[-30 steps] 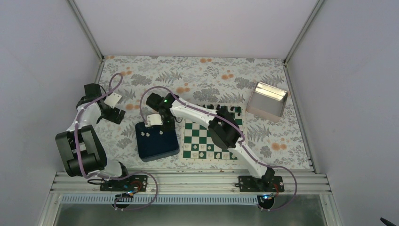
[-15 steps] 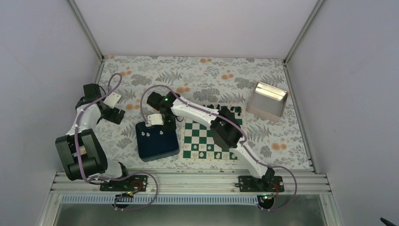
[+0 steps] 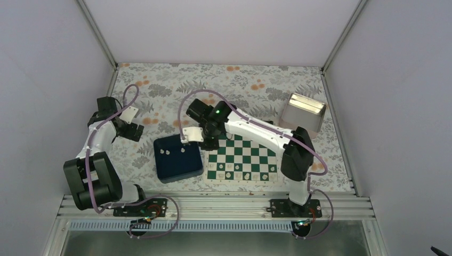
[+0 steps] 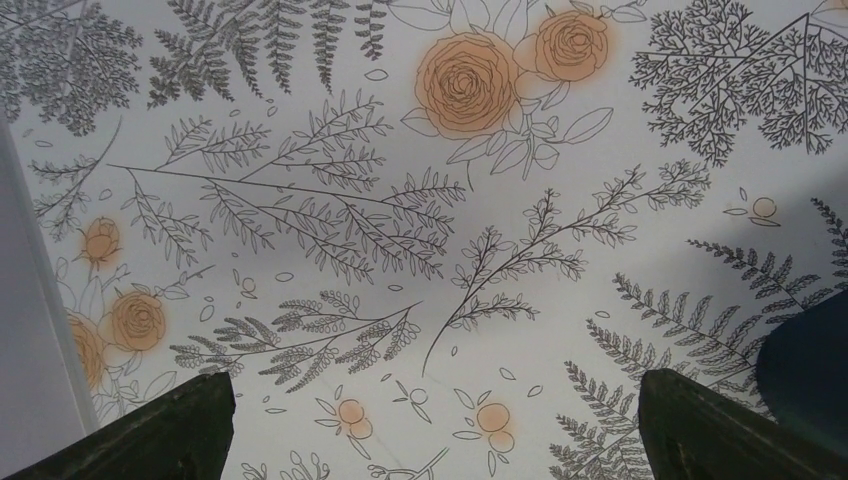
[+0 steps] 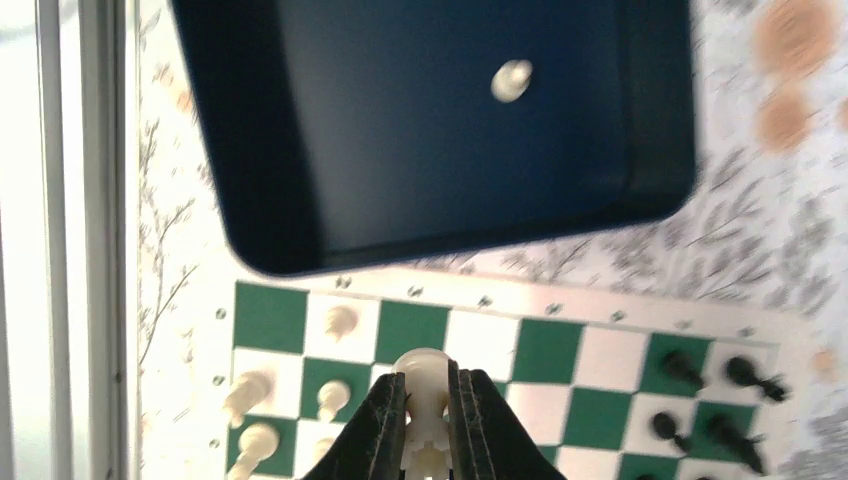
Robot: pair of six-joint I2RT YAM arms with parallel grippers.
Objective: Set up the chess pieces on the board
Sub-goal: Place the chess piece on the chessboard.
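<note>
Over the board's edge nearest the navy tray (image 3: pixel 178 160), the right gripper (image 5: pixel 428 386) pinches a cream chess piece (image 5: pixel 424 404) between its two dark fingers (image 5: pixel 384 420). The jaws are drawn in narrow against the piece's sides, and its wide round base shows beyond the fingertips. Whether its foot touches the squares cannot be told. In the top view the right gripper (image 3: pixel 209 141) hangs at the corner where tray and board (image 3: pixel 255 161) almost meet.

The green-and-white board (image 5: pixel 545 350) already carries several white pieces (image 5: pixel 341 320) on the squares nearest the table's front rail, some upright and some apparently lying over. Black pieces (image 5: pixel 682 368) stand at the opposite side. Small dark marks run along the board's white border (image 5: pixel 485 300), too blurred to read.

Inside the tray, three more white figures lie on the dark floor.

The left gripper (image 4: pixel 440 425) hovers with its jaws spread wide over the floral tablecloth (image 4: pixel 470 80), holding nothing. A sliver of the navy tray shows at the right edge of its view. From above, the left gripper (image 3: pixel 133 130) sits left of the tray, apart from it. A shiny metal box (image 3: pixel 305 113) rests beyond the board's far right corner.
</note>
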